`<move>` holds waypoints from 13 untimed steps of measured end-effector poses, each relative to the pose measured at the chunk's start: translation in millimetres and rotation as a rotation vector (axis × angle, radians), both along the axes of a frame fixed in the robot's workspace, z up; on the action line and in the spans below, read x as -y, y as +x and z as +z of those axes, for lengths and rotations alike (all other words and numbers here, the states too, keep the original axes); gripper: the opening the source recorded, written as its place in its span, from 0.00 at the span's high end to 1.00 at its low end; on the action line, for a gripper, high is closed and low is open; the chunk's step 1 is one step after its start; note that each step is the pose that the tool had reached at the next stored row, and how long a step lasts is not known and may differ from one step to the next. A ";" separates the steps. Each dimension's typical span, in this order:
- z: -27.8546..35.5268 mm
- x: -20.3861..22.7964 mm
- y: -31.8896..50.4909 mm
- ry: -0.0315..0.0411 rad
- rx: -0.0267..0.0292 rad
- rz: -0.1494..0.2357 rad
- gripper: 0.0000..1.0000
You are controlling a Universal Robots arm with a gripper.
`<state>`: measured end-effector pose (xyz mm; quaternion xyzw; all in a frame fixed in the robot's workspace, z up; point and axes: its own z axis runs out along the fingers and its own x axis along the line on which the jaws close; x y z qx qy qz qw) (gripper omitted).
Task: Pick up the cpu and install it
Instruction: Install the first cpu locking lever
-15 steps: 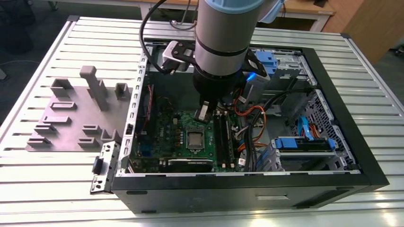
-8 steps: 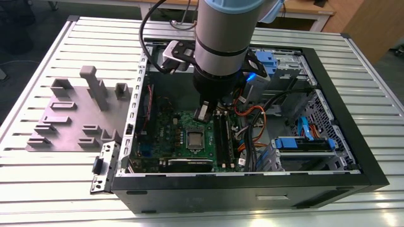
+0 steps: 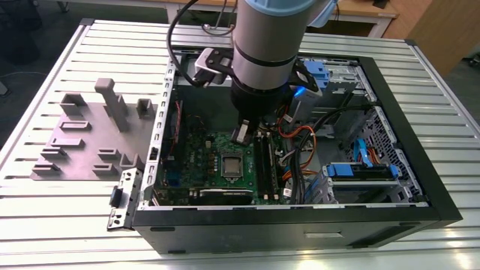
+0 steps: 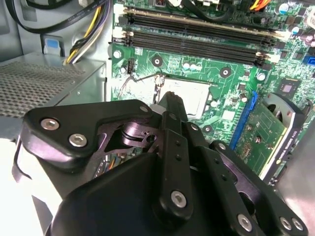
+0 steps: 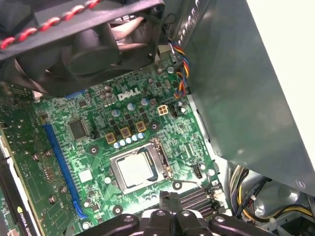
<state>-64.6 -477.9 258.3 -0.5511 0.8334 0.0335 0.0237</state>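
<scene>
While the cpu point(image 5: 135, 168) sits in its socket frame point(image 5: 141, 168), narrow empty jaws point(image 5: 170, 200) just beside, apart.

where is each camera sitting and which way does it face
Exterior view: off the arm, above, looking down into the open computer case on the slatted table; the arm shows.
First wrist view: on the arm, facing the motherboard and cpu; the hand shows.
Second wrist view: behind the hand, facing the same board.
All share the cpu.
</scene>
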 end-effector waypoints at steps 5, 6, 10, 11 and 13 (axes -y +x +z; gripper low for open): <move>-0.8 -2.7 3.6 0.0001 0.0000 -0.019 0.89; -0.9 -2.7 3.6 0.0001 0.0001 -0.019 0.89; -0.8 -3.1 3.6 0.0000 0.0000 -0.019 0.89; -0.8 -3.1 3.6 0.0000 0.0000 -0.019 0.89; -0.8 -3.1 3.6 0.0001 0.0000 -0.019 0.89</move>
